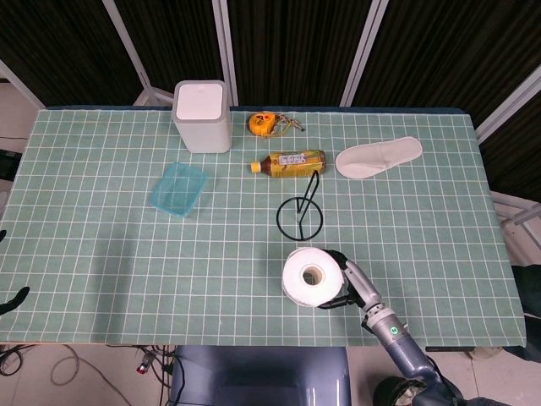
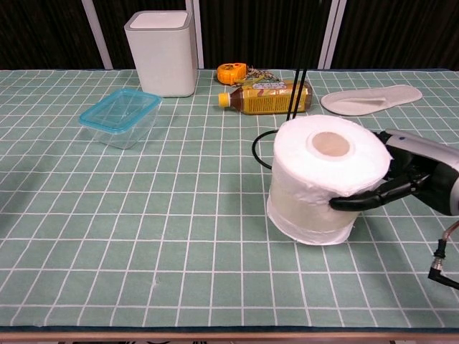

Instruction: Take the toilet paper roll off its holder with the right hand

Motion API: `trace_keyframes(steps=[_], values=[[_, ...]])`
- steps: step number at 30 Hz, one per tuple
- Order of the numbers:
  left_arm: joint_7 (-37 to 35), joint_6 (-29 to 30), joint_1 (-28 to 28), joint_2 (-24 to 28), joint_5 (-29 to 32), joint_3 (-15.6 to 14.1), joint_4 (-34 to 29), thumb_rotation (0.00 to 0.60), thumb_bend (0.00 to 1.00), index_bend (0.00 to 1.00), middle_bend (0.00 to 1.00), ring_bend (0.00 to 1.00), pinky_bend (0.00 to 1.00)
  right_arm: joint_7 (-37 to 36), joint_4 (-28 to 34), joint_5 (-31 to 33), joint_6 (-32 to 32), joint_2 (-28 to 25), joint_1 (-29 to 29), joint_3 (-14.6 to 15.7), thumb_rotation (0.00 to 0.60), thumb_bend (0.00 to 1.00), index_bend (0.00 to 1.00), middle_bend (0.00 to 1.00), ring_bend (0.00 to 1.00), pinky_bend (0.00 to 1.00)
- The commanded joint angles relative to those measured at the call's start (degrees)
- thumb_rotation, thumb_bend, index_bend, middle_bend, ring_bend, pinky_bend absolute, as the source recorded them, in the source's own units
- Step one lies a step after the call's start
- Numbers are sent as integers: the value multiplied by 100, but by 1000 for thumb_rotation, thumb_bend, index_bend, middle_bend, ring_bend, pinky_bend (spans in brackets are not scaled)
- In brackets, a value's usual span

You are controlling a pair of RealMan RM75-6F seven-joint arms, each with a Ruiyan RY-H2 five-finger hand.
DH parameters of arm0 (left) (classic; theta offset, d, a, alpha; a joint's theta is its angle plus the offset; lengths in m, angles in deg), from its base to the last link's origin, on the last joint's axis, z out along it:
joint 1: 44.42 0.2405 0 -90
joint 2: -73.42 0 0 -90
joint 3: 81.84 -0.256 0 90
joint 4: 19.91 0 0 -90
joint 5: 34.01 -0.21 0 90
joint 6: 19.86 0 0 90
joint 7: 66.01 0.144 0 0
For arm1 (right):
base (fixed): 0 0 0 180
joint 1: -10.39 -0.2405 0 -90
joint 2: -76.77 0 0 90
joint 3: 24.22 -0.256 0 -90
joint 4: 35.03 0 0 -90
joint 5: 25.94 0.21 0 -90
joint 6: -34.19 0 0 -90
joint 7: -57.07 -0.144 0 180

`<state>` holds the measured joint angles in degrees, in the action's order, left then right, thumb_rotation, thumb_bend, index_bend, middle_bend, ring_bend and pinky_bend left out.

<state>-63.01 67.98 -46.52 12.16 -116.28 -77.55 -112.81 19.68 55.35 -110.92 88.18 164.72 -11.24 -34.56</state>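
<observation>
The white toilet paper roll [image 1: 308, 276] [image 2: 326, 179] is off its holder, low over the near part of the table, with its core hole facing up and slightly tilted. My right hand [image 1: 345, 286] [image 2: 405, 179] grips it from the right side, dark fingers [image 2: 366, 197] wrapped around its wall. The empty black wire holder [image 1: 299, 216] [image 2: 295, 72] stands just behind the roll, a ring base with a slanted rod. Only dark fingertips of my left hand [image 1: 13, 299] show at the left edge of the head view, so its state is unclear.
A tea bottle [image 1: 287, 162] lies on its side behind the holder. A white bin [image 1: 203, 116], a yellow tape measure [image 1: 264, 123], a white slipper [image 1: 378, 156] and a clear blue box [image 1: 178, 188] stand further back. The table's front edge [image 1: 254, 342] is close to the roll.
</observation>
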Motion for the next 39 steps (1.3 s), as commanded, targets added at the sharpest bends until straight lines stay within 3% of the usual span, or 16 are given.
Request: trace_keyframes(steps=[1, 4, 7, 12, 18, 25, 27, 29, 32, 35, 39], values=[[3, 2, 1, 1, 0, -1, -7, 600, 176, 43, 0, 0, 15, 206, -123, 168, -133, 145, -141, 8, 600, 0, 319, 259, 149, 18], [-4, 11, 5, 5, -1, 2, -8, 600, 176, 43, 0, 0, 15, 366, -117, 303, -339, 139, -280, 11, 600, 0, 131, 97, 33, 0], [-16, 10, 7, 9, 17, 9, -3, 600, 176, 43, 0, 0, 14, 259, 57, 319, -672, -59, -438, 65, 600, 0, 12, 5, 0, 0], [-6, 3, 0, 6, -12, -4, -3, 600, 176, 43, 0, 0, 15, -29, 334, 258, -870, -450, -589, 51, 600, 0, 0, 0, 0, 0], [-11, 23, 16, 12, 30, 12, -26, 600, 176, 43, 0, 0, 15, -539, 708, 2, -627, -1198, -531, -35, 600, 0, 0, 0, 0, 0], [-10, 33, 25, 26, 33, 12, -52, 600, 176, 43, 0, 0, 15, -955, 1168, -857, 807, -2530, 138, 54, 600, 0, 0, 0, 0, 0], [-26, 41, 30, 29, 42, 19, -58, 600, 176, 43, 0, 0, 15, -476, 1064, -1098, 1459, -2809, 515, 136, 600, 0, 0, 0, 0, 0], [-52, 43, 32, 33, 47, 23, -65, 600, 176, 43, 0, 0, 14, 1120, 638, -1467, 2359, -2947, 1113, 319, 600, 0, 0, 0, 0, 0], [-23, 5, 15, 24, 24, 3, -71, 600, 176, 43, 0, 0, 15, 2861, 130, -1800, 3263, -2701, 1645, 403, 600, 0, 0, 0, 0, 0], [20, -23, -4, 19, -6, -15, -72, 600, 176, 43, 0, 0, 15, 3719, -140, -1962, 3794, -2356, 1957, 494, 600, 0, 0, 0, 0, 0], [-1, -27, -17, 14, 2, 3, -56, 600, 175, 43, 0, 0, 14, 4290, -343, -1984, 3869, -2134, 2015, 527, 600, 0, 0, 0, 0, 0]])
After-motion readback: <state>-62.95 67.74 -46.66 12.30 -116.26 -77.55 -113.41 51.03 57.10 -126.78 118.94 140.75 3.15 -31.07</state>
